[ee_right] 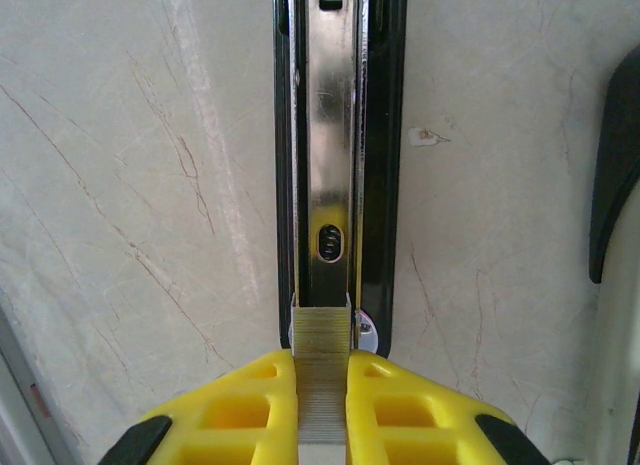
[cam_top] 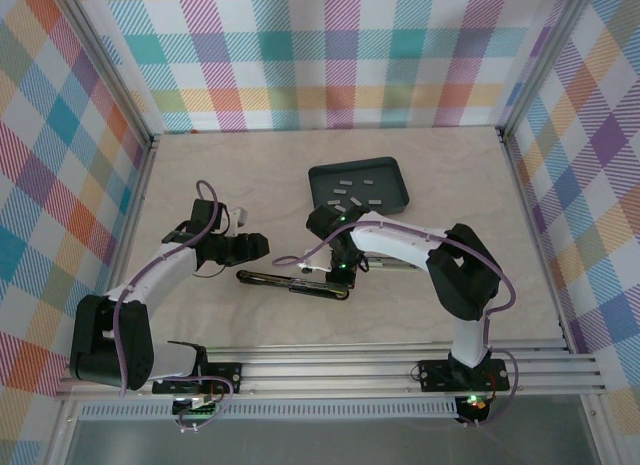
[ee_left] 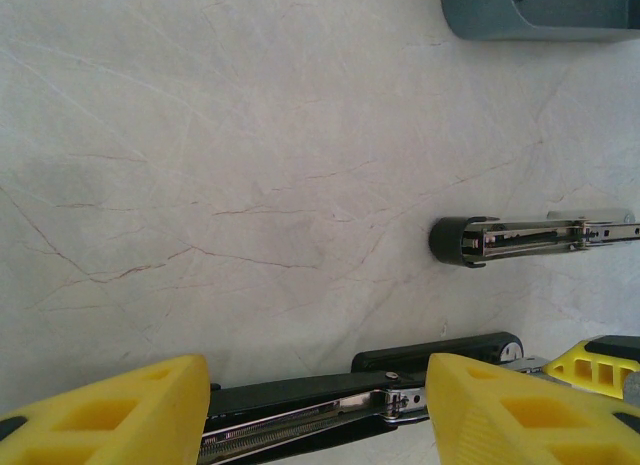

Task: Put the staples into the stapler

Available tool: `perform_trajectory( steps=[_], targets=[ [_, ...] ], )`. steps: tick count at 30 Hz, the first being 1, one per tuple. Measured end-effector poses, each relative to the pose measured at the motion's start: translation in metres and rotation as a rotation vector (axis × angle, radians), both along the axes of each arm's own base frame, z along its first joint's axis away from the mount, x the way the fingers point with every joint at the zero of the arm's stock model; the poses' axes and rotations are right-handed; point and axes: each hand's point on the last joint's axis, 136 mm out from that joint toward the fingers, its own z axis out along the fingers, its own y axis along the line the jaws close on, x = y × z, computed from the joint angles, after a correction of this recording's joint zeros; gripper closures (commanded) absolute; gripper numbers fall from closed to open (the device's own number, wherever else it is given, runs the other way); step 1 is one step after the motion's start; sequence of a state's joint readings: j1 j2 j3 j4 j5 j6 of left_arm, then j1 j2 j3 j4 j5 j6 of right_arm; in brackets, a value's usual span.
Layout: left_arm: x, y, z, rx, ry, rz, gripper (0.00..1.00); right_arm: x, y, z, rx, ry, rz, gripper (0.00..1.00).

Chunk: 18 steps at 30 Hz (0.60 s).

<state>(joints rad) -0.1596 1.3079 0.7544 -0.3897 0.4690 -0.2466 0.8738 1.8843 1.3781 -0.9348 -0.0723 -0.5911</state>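
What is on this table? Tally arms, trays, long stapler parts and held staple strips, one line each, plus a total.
Arms: 2 (left arm, right arm)
Tray: 1
Long stapler parts: 2 (near part, far part, lying apart)
Held staple strip, in the right hand: 1
Total: 6

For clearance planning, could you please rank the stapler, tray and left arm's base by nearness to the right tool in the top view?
From the right tool:
1. Stapler, directly beneath it.
2. Tray, just behind.
3. Left arm's base, near-left corner.
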Motion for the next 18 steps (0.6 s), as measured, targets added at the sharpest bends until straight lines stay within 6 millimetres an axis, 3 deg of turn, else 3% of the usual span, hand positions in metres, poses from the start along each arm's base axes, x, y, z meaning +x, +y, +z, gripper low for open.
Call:
perform_trajectory(
  steps=[18],
  targets=[
    [0.0006,0.0014,-0.0007,0.008,-0.001,0.005,0.4,-0.0026,0.0013,-0.0014,0.015,0.007,0.038,0.85]
  ],
)
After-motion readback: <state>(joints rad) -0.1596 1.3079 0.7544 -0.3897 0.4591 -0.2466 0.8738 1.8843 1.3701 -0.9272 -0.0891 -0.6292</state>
